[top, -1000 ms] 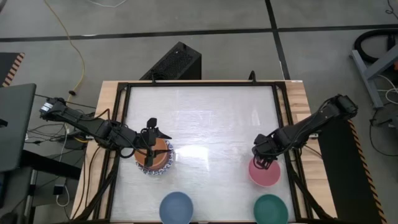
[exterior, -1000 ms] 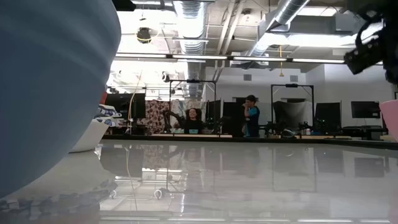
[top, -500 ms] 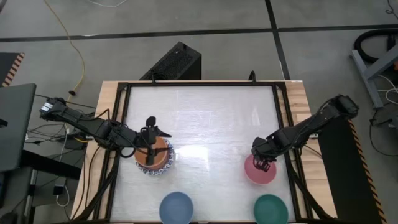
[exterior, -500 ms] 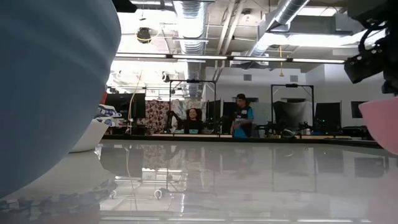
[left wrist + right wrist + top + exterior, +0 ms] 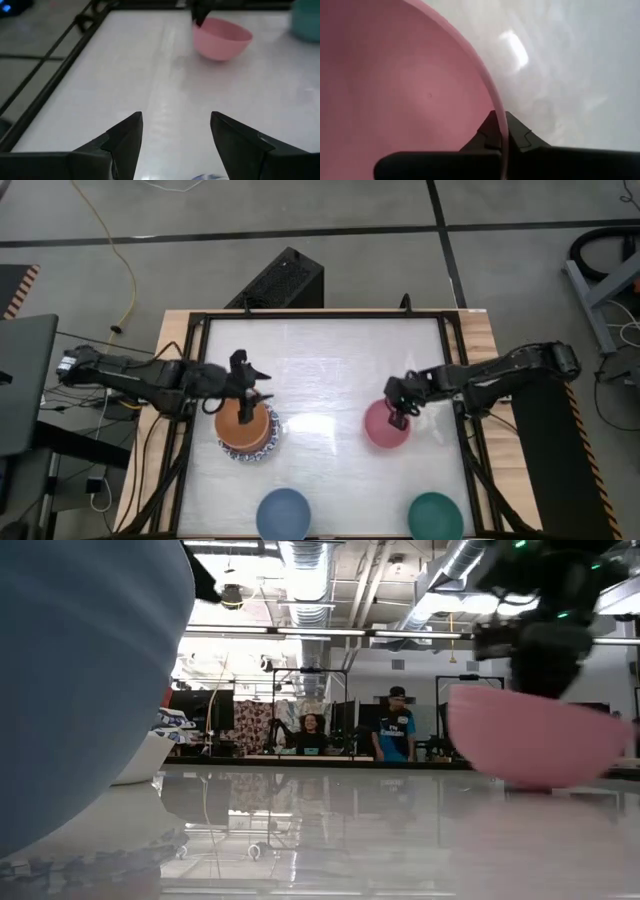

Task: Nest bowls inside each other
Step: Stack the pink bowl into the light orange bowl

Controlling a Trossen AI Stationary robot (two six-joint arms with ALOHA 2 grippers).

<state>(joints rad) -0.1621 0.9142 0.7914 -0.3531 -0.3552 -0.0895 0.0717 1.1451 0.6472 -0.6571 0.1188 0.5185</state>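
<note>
A pink bowl (image 5: 383, 425) is over the table's middle right, with my right gripper (image 5: 400, 408) shut on its rim. At middle left an orange bowl (image 5: 243, 428) sits nested in white bowls with blue-patterned rims (image 5: 262, 452). My left gripper (image 5: 255, 380) stands open just beyond that stack's far side, pointing toward the pink bowl (image 5: 220, 37), with nothing between its fingers. A blue bowl (image 5: 284, 513) and a dark green bowl (image 5: 435, 516) rest on their bases at the near edge. My right gripper pinches the pink bowl's rim (image 5: 496, 107) on its far right side, one finger inside the bowl and one outside. The fingers come steeply from above, slanting in from the table's right. The bowl (image 5: 530, 745) hangs tilted; whether its base clears the table I cannot tell.
A black frame (image 5: 455, 380) runs round the white table top. The blue bowl (image 5: 80, 690) fills the low view's left. The table's far half and centre are bare. People stand in the room beyond the table (image 5: 397, 725).
My right gripper has taken hold of the pink bowl's rim and moved it from near the table's right edge toward the middle and a little toward the far edge, the bowl tilting. My left gripper has swung from above the stack toward the far edge and turned rightward.
</note>
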